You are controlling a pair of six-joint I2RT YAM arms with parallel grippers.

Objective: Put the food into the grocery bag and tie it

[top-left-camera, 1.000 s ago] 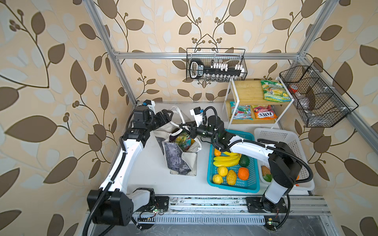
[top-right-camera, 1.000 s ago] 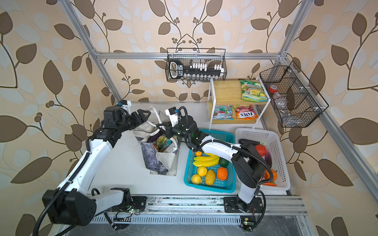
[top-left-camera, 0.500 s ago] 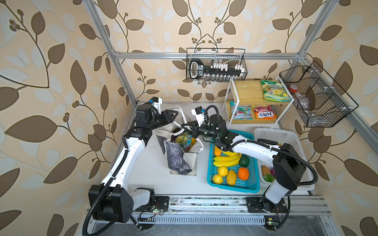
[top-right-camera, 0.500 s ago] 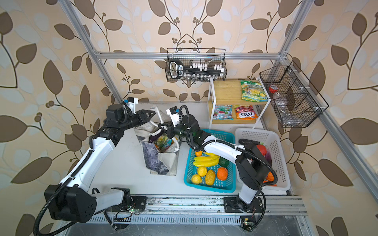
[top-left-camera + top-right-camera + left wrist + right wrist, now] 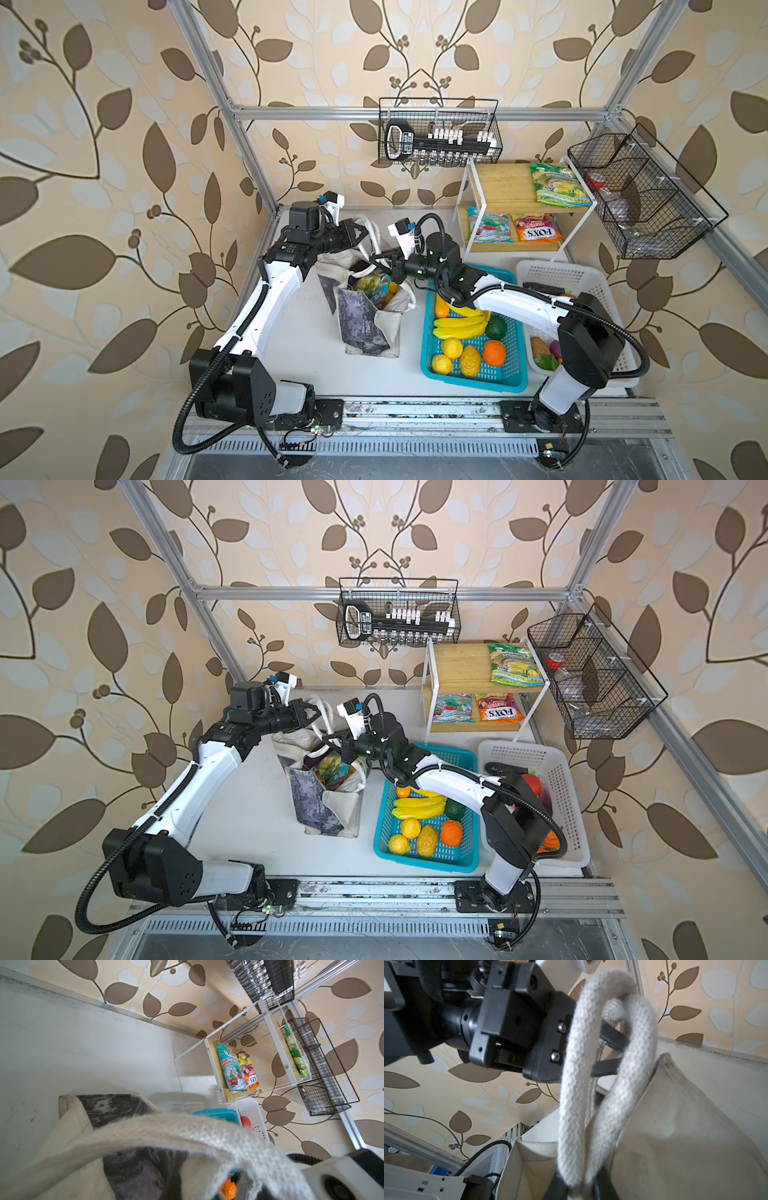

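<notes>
Nearest, the blue basket [image 5: 473, 379] of toy fruit [image 5: 459, 328] sits just right of the upright grocery bag [image 5: 365, 328], with food [image 5: 374, 284] showing in its open mouth. At that mouth the right gripper [image 5: 376, 262] is clenched on one of the white loop handles [image 5: 577, 1076]. Just beyond, the left gripper [image 5: 364, 233] is open at them. Packets [image 5: 536, 232] lie on the shelf [image 5: 505, 187] behind.

Upright grocery bag [image 5: 362, 322], food [image 5: 372, 286] inside.
</notes>
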